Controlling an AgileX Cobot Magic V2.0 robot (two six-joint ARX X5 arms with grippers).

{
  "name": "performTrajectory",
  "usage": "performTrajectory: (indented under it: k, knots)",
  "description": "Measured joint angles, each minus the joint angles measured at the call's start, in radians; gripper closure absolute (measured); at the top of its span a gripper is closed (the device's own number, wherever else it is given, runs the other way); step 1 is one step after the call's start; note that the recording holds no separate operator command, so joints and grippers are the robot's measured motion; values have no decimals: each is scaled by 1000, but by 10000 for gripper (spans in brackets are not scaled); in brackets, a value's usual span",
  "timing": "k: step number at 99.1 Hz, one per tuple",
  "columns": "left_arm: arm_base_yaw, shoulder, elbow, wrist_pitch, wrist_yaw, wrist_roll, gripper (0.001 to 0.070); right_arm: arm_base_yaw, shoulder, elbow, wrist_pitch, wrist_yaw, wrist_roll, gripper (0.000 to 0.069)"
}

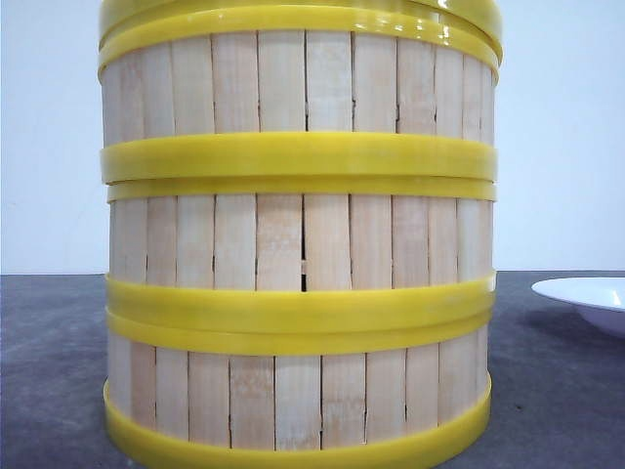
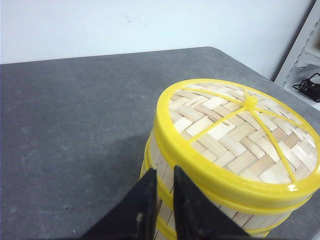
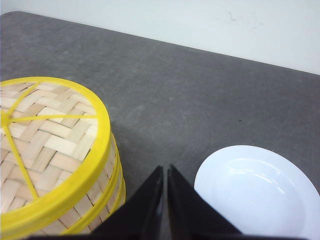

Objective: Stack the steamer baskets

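1. Across the middle of the front frame stands the stack of baskets [image 1: 298,234] — three tiers, walls in line, with the lid [image 2: 240,127] on top. It rests on the grey table [image 1: 49,371], so the stacking looks done.
2. At the bottom of the left wrist frame, the left gripper [image 2: 161,210] has its fingers nearly together and holds nothing. It hangs just beside the stack's wall, at lower centre. A sideways swing from here could knock the upper tiers out of line or tip the stack.
3. At the bottom centre of the right wrist frame, the right gripper [image 3: 165,205] is likewise pinched closed and empty, between the stack at lower left and the plate [image 3: 260,192] at lower right — drifting either way, it could strike one of them.
4. The lid merely rests on top, so a jolt could slide it off.
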Motion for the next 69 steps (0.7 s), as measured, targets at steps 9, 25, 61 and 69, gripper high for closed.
performTrajectory:
  k: [9,25,61,69]
  knots:
    - [0,0,0,0,0,0,676,0,0,0,0,0,0,681]
    - [0,0,0,-3,0,11,676,0,0,0,0,0,0,681]
    - [101,0,-21,122,-126,112,676,0,0,0,0,0,0,681]
    - [167,0,-65,140,-127,111,676,0,0,0,0,0,0,681]
